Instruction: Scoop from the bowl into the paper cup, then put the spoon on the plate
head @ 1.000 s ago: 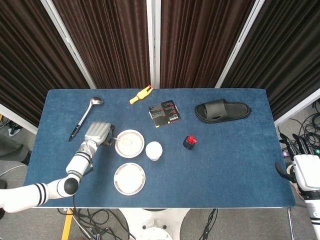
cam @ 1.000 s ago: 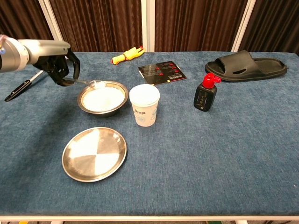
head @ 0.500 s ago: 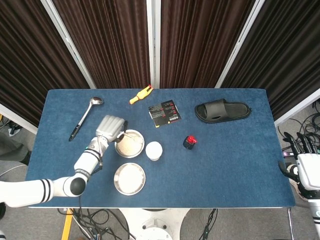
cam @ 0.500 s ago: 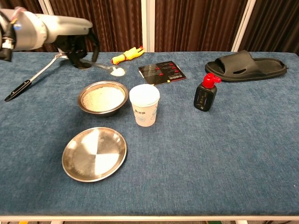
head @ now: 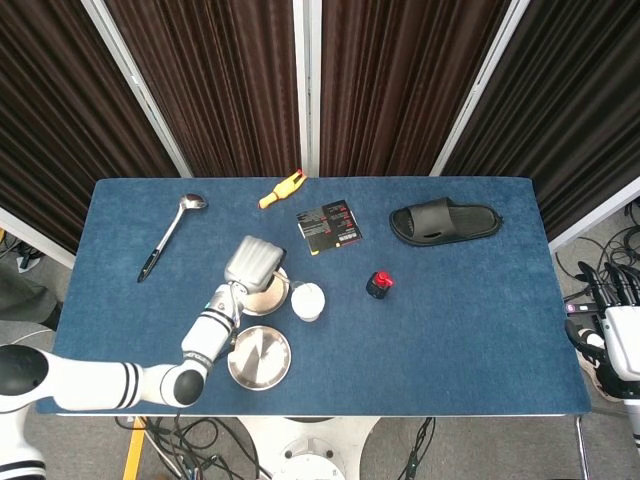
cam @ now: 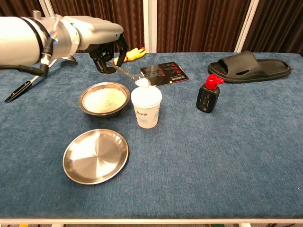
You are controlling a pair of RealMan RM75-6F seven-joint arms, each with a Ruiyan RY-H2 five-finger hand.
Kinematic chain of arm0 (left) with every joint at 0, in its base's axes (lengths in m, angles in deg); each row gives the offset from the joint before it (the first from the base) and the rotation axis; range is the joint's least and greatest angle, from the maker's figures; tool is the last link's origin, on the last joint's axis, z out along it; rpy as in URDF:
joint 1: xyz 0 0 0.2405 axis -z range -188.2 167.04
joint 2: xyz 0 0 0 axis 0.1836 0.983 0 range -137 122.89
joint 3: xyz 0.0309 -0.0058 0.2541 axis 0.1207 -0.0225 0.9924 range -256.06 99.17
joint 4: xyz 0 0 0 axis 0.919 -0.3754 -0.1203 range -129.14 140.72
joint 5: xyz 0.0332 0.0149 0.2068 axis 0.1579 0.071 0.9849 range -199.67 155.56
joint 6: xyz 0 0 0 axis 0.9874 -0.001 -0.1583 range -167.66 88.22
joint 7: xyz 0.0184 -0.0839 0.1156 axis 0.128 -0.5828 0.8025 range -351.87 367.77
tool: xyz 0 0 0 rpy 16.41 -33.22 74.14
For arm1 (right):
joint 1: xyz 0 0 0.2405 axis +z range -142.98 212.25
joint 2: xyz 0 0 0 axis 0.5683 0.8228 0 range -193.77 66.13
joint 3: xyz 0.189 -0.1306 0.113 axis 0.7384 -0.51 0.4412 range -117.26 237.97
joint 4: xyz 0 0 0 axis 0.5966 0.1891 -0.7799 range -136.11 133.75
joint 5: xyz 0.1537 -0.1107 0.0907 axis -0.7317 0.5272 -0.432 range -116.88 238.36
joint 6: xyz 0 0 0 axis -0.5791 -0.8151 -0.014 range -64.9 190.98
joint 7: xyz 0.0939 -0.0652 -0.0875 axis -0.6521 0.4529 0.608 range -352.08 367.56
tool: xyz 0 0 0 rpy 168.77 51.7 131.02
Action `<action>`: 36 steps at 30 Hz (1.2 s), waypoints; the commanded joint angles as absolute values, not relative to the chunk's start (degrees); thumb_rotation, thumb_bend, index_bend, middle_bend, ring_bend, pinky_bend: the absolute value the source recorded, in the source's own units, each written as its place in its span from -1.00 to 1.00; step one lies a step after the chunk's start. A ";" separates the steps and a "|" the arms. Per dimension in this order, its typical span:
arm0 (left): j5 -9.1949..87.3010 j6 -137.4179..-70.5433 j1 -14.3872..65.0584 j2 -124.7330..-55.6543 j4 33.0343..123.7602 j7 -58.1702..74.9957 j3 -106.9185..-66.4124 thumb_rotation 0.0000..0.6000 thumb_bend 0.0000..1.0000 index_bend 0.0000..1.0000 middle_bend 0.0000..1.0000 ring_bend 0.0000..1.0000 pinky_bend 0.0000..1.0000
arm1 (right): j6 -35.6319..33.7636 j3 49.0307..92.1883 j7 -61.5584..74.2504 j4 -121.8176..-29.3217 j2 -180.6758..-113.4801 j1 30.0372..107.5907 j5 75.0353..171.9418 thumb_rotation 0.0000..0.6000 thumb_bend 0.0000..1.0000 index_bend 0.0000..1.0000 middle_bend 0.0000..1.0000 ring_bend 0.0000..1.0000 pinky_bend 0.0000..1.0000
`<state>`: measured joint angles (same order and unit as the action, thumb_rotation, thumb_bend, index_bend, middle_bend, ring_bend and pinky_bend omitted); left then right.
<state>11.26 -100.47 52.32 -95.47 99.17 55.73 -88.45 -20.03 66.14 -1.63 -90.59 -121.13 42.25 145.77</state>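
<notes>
My left hand (cam: 106,49) (head: 251,263) grips a clear plastic spoon (cam: 130,75) loaded with white powder. The spoon's tip hangs just above the rim of the white paper cup (cam: 146,106) (head: 307,301). Left of the cup stands the metal bowl (cam: 104,100) (head: 268,296) with white powder in it, partly hidden by the hand in the head view. The empty metal plate (cam: 96,155) (head: 259,356) lies in front of the bowl. My right hand (head: 618,330) hangs off the table's right edge, fingers apart, holding nothing.
A black-handled ladle (head: 170,236) lies at the far left. At the back are a yellow toy (head: 282,188), a dark card (head: 330,226) and a black slipper (head: 445,220). A small black bottle with a red cap (cam: 208,94) stands right of the cup.
My left hand lifted the loaded spoon out of the bowl and carried it right, from the bowl's left side to above the cup's rim. The right hand stayed put.
</notes>
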 commanded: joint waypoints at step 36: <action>48.32 -119.85 44.99 -110.91 79.57 78.04 -77.22 1.00 0.12 0.25 0.92 0.88 1.00 | -21.08 65.75 -2.20 -91.15 -121.03 41.29 146.60 1.00 -0.46 -0.87 -0.55 -1.00 -0.86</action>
<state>48.18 -119.99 45.41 -110.90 79.23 78.13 -76.75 -21.06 65.75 -2.22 -91.14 -121.05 41.30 146.58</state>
